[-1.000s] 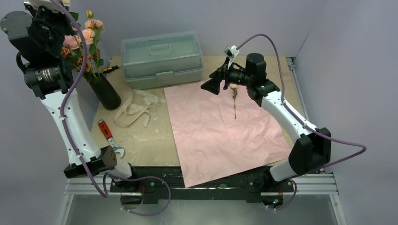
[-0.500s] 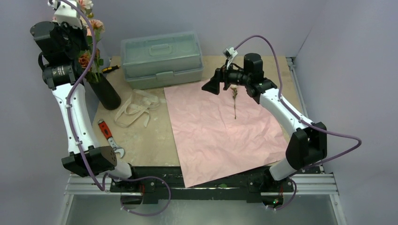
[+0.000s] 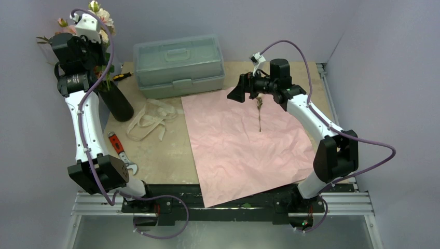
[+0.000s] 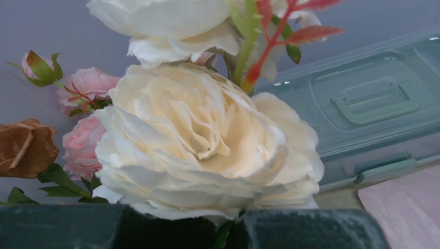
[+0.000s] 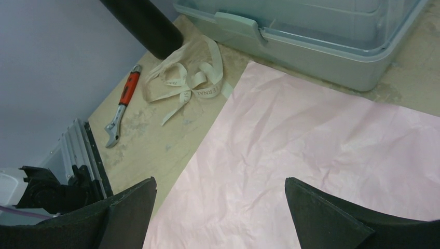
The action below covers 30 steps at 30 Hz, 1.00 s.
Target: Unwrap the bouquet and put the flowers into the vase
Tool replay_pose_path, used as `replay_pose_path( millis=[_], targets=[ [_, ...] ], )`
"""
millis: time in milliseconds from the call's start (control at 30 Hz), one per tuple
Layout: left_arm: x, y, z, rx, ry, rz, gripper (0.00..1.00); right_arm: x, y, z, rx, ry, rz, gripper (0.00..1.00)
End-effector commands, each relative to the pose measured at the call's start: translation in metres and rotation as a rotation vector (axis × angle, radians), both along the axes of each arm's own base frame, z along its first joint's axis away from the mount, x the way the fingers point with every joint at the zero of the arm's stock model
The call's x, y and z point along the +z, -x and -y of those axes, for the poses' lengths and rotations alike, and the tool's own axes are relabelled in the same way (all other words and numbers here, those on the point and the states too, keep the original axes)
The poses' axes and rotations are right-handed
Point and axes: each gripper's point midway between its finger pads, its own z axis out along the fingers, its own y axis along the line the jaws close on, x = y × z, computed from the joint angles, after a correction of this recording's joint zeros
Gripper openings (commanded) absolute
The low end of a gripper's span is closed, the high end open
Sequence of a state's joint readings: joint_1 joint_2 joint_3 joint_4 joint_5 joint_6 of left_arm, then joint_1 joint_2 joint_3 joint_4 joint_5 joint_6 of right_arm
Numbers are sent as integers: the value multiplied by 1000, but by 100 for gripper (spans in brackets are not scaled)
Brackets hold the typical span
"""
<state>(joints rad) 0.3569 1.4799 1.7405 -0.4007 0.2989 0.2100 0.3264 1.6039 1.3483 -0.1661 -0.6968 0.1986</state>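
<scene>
The black vase [image 3: 117, 102] stands at the table's back left, and several flowers [image 3: 100, 14] rise out of it. My left gripper [image 4: 228, 229] is up among them, jaws nearly together around the green stem just under a big cream rose [image 4: 207, 150]. Pink roses [image 4: 85, 85] and a brown one [image 4: 26, 148] crowd its left. The wrapping paper [image 3: 244, 150] lies flat, pink side up, with one thin dried flower [image 3: 259, 111] on it. My right gripper [image 3: 236, 94] hovers open over the paper's far edge, nothing between its fingers [image 5: 332, 218].
A pale green toolbox [image 3: 179, 65] sits at the back behind the paper. The loose beige ribbon [image 3: 150, 119] lies between vase and paper, an orange-handled wrench [image 3: 120, 150] in front of it. A small screwdriver [image 3: 121, 76] lies beside the vase.
My left arm has swung its wrist in over the vase, and the flower heads now sit higher in the top view. The right gripper has drifted slightly down, still open.
</scene>
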Motion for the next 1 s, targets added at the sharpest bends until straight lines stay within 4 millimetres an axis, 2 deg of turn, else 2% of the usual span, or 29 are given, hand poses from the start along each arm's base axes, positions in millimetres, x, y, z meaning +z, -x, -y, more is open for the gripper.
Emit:
replay_pose_path(
  millis=[0, 200, 400, 467, 600, 700, 800, 967],
  targets=[
    [-7, -7, -6, 14, -27, -6, 20, 14, -10, 2, -23, 3, 35, 98],
    [-2, 1, -10, 49, -18, -38, 40, 3, -20, 9, -89, 39, -5, 97],
    [-10, 22, -10, 88, -2, -123, 62, -11, -35, 20, -184, 91, -55, 95],
    [-14, 30, -7, 90, 18, -149, 73, -17, -39, 25, -218, 107, -71, 94],
    [-13, 44, 5, 69, 59, -166, 86, -27, -49, 38, -308, 150, -99, 91],
    [-11, 54, 22, -4, 74, -181, 96, -35, -57, 51, -387, 199, -109, 88],
    [-7, 67, 43, -107, 59, -168, 100, -47, -62, 65, -452, 250, -129, 86],
    [2, 81, 60, -180, 34, -115, 100, -73, -69, 93, -567, 373, -167, 77]
  ],
)
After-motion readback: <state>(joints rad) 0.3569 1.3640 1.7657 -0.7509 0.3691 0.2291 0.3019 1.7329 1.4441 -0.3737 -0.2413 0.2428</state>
